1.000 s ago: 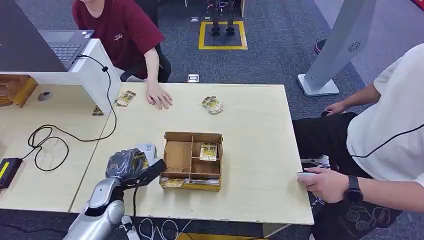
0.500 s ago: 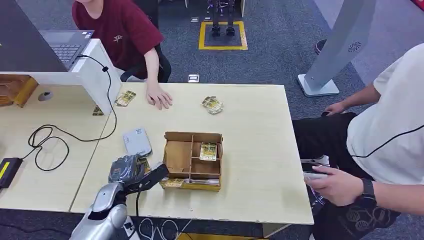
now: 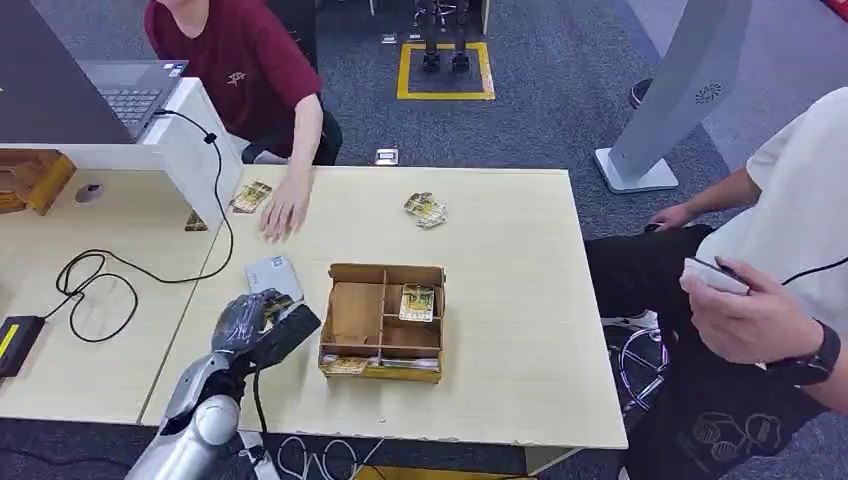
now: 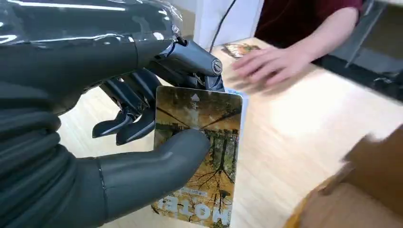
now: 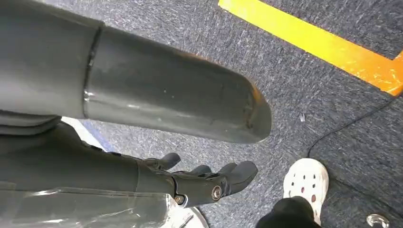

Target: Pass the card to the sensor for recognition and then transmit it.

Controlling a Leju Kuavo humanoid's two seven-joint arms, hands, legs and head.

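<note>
Now the left hand (image 3: 262, 325) pinches the card (image 4: 199, 156); lower it flat over the grey sensor (image 3: 270, 275) just beyond, keeping the grip firm.

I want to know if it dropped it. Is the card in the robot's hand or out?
In. The left hand pinches the card between thumb and fingers.

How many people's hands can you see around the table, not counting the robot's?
3. One hand reaches over the table's far side near the cards; one hand at right holds a phone; another rests farther back. Others may be hidden.
</note>
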